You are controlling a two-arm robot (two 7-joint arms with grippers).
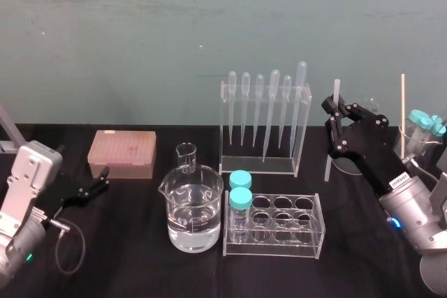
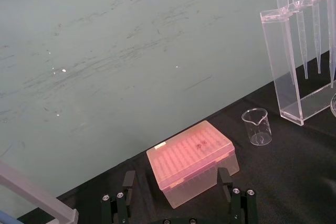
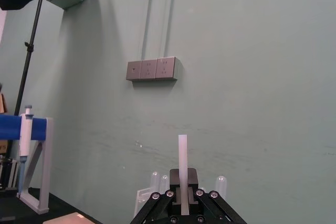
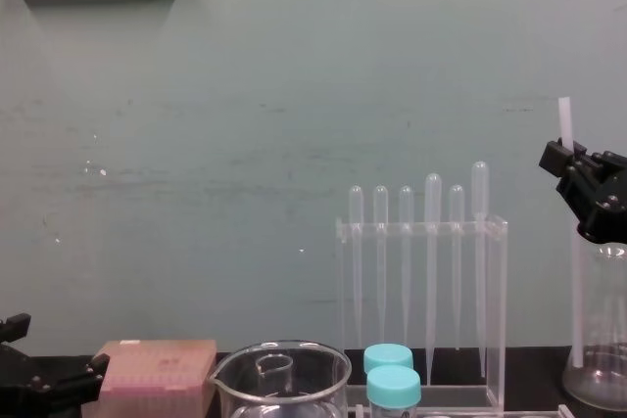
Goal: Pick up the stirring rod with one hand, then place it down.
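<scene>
Right gripper [image 1: 335, 111] pinches the rod [image 1: 327, 165] near its top, so it hangs upright beside the pipette rack [image 1: 262, 162] | whether its tip touches the table, you can't tell | left gripper [image 1: 94, 188] spread, parked by the pink box [image 1: 122, 153]

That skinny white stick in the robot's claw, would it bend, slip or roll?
Probably stiff: the stirring rod runs straight above and below the right gripper, no sag. Its smooth, translucent surface looks slippery, so it might slide through the pinch. Thin and even, it would likely roll if laid on the table. The left gripper sits parked at left.
</scene>
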